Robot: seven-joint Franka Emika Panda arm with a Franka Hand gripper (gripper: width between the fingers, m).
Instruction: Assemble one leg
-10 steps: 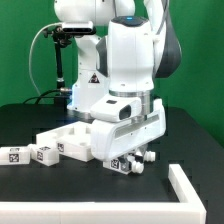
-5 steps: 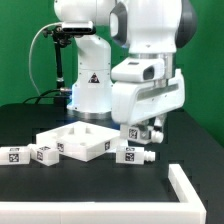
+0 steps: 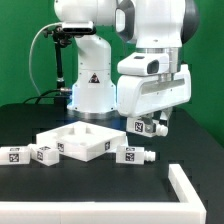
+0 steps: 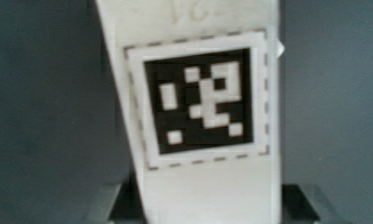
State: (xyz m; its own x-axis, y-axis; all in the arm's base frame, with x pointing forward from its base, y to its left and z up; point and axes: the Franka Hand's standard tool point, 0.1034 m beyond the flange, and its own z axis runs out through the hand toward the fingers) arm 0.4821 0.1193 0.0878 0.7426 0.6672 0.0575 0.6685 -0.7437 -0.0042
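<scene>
My gripper is shut on a leg, a small white post with a black-and-white tag, and holds it above the table. In the wrist view the leg fills the frame, upright between the dark fingers of the gripper. Another leg lies on the table just below the gripper. Two more legs lie at the exterior view's left. The large flat white square panel lies left of the gripper.
A white raised bar runs along the table's near right corner. The robot's white base stands behind the panel. The table is black, with a green backdrop behind it.
The gripper has risen from the table beside the panel and shifted to the exterior view's right, lifting the leg. The leg lying below it has come into view.
</scene>
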